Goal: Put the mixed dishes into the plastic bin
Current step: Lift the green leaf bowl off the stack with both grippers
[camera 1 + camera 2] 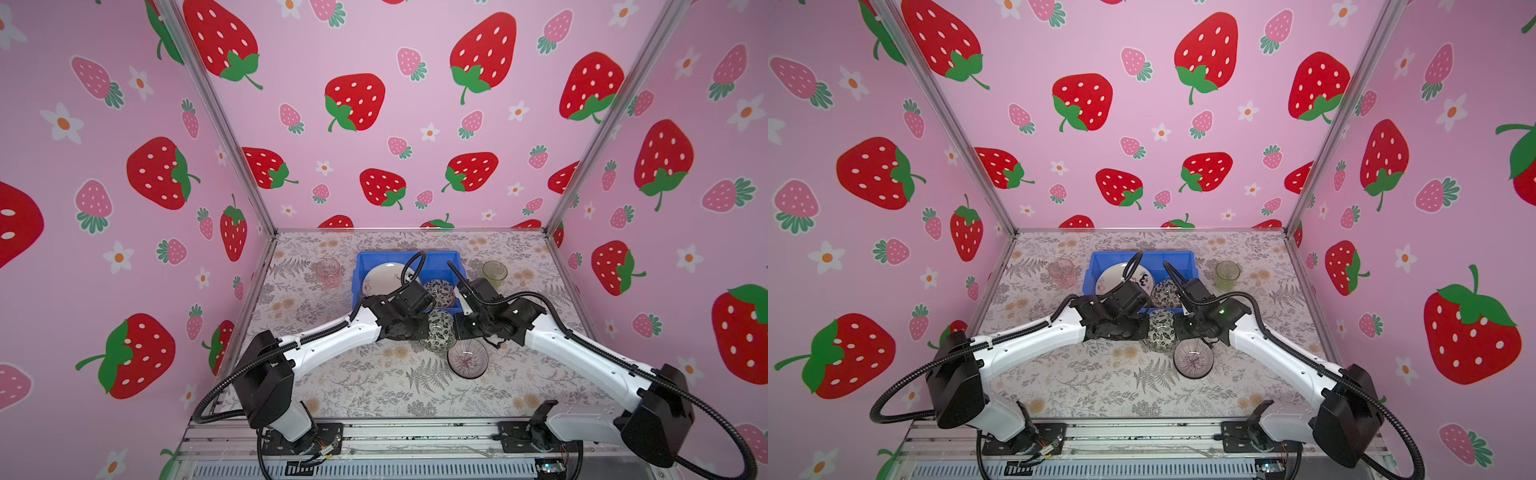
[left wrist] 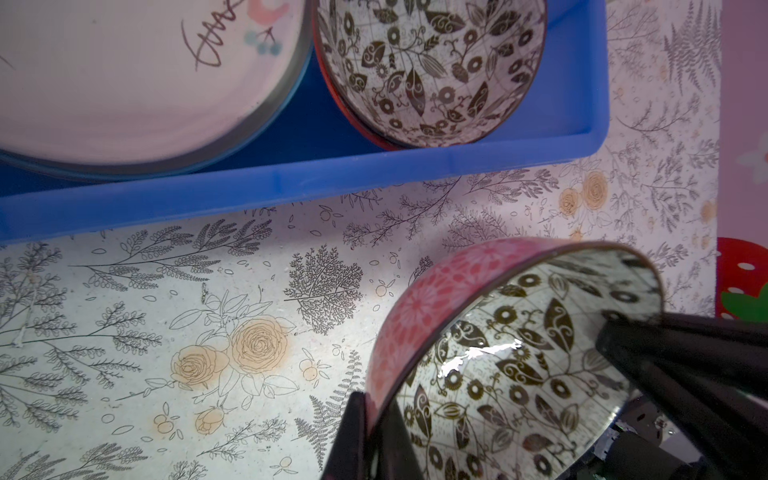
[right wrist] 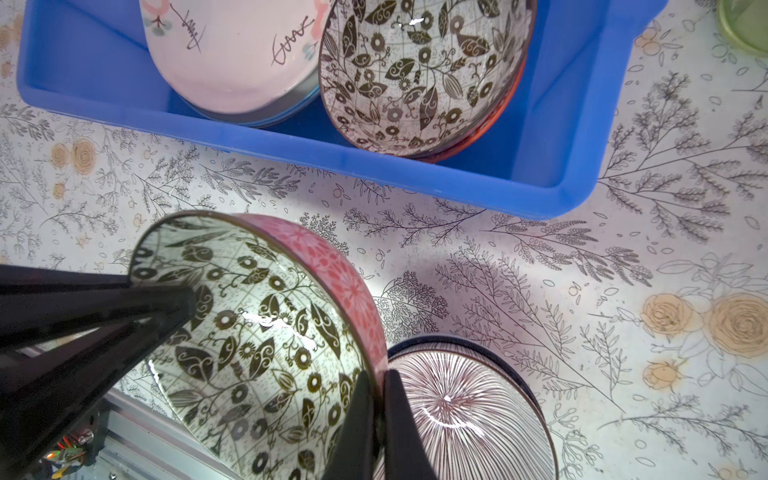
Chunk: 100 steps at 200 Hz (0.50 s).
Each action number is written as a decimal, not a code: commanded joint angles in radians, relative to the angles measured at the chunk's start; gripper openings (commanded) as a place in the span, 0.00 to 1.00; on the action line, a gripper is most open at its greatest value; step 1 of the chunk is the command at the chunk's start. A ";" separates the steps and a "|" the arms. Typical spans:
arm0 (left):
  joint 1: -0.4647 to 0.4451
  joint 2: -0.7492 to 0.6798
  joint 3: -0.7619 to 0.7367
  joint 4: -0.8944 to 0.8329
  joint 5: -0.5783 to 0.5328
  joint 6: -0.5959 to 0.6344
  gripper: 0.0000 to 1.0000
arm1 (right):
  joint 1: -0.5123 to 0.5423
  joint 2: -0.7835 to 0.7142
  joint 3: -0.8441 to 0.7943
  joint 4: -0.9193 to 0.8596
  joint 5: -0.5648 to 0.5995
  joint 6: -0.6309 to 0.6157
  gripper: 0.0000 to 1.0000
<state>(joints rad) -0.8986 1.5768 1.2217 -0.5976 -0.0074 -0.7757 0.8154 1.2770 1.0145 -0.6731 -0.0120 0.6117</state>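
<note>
Three bowls, two cups and one plate are what I can count on my screen, plus one blue bin [image 1: 365, 255] at the back of the flowery table [image 1: 374, 390]. The orange-sided bowl [image 1: 440, 291] sits inside the bin, right next to the cream plate [image 1: 384, 278]. A grey edge shows under that plate, but I cannot tell how many plates are stacked there. The pink-sided bowl [image 1: 439, 332], with black leaves inside, is outside the bin, just in front of its near wall and tipped up on its side. Both grippers hold this one bowl: the left gripper [image 2: 372, 405] is pinched tight on one side of the rim, and the right gripper [image 3: 379, 386] is pinched tight on the other side. The purple bowl [image 1: 467, 359] sits on the table so close to it that I cannot tell if they touch. The pink cup [image 1: 328, 272] stands left of the bin and the green cup [image 1: 494, 272] stands right of it. The bin's near wall stands between the held bowl and the inside, and in both top views my arms hide part of the bin.
</note>
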 commanded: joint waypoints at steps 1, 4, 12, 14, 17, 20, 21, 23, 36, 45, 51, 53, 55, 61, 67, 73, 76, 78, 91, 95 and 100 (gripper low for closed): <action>-0.013 -0.025 0.011 0.056 0.039 0.012 0.00 | 0.003 -0.011 0.029 0.102 -0.046 0.020 0.08; -0.013 -0.025 0.012 0.055 0.040 0.013 0.00 | 0.004 -0.010 0.032 0.103 -0.046 0.020 0.08; -0.013 -0.029 0.013 0.053 0.041 0.015 0.00 | 0.003 -0.009 0.035 0.104 -0.044 0.020 0.08; -0.013 -0.029 0.013 0.052 0.041 0.014 0.00 | 0.003 -0.009 0.035 0.106 -0.045 0.019 0.08; -0.013 -0.031 0.013 0.052 0.043 0.014 0.00 | 0.003 -0.009 0.034 0.109 -0.045 0.020 0.08; -0.014 -0.032 0.013 0.051 0.043 0.014 0.00 | 0.004 -0.009 0.031 0.111 -0.045 0.020 0.08; -0.013 -0.034 0.012 0.051 0.043 0.015 0.00 | 0.004 -0.010 0.031 0.110 -0.044 0.021 0.08; -0.014 -0.034 0.012 0.051 0.044 0.014 0.00 | 0.004 -0.011 0.031 0.113 -0.044 0.021 0.08; -0.013 -0.040 0.008 0.050 0.044 0.013 0.00 | 0.003 -0.015 0.028 0.115 -0.044 0.020 0.09; -0.013 -0.038 0.011 0.048 0.047 0.013 0.00 | 0.003 -0.025 0.019 0.119 -0.043 0.023 0.11; -0.011 -0.036 0.017 0.041 0.049 0.019 0.00 | 0.003 -0.030 0.014 0.118 -0.042 0.027 0.12; -0.012 -0.035 0.020 0.038 0.049 0.021 0.00 | 0.003 -0.032 0.012 0.119 -0.040 0.028 0.12; -0.012 -0.034 0.023 0.034 0.048 0.022 0.00 | 0.004 -0.034 0.010 0.119 -0.040 0.029 0.13; -0.011 -0.030 0.030 0.025 0.045 0.028 0.00 | 0.003 -0.040 0.006 0.118 -0.039 0.029 0.14; -0.011 -0.027 0.038 0.017 0.042 0.032 0.00 | 0.004 -0.042 0.003 0.117 -0.034 0.028 0.14; -0.011 -0.026 0.044 0.009 0.039 0.037 0.00 | 0.004 -0.045 -0.001 0.116 -0.033 0.027 0.14; -0.011 -0.025 0.046 0.007 0.037 0.040 0.00 | 0.004 -0.045 -0.001 0.116 -0.031 0.026 0.15; -0.011 -0.025 0.048 0.005 0.037 0.041 0.00 | 0.003 -0.045 -0.001 0.116 -0.031 0.026 0.15; -0.011 -0.021 0.053 0.003 0.037 0.043 0.00 | 0.003 -0.044 -0.001 0.115 -0.031 0.023 0.18; -0.010 -0.019 0.055 0.003 0.037 0.043 0.00 | 0.004 -0.041 0.000 0.115 -0.031 0.021 0.19; -0.009 -0.017 0.057 0.003 0.039 0.044 0.00 | 0.004 -0.040 0.002 0.115 -0.031 0.021 0.21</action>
<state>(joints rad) -0.8970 1.5734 1.2224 -0.6041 -0.0040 -0.7551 0.8154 1.2572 1.0107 -0.6331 -0.0158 0.6304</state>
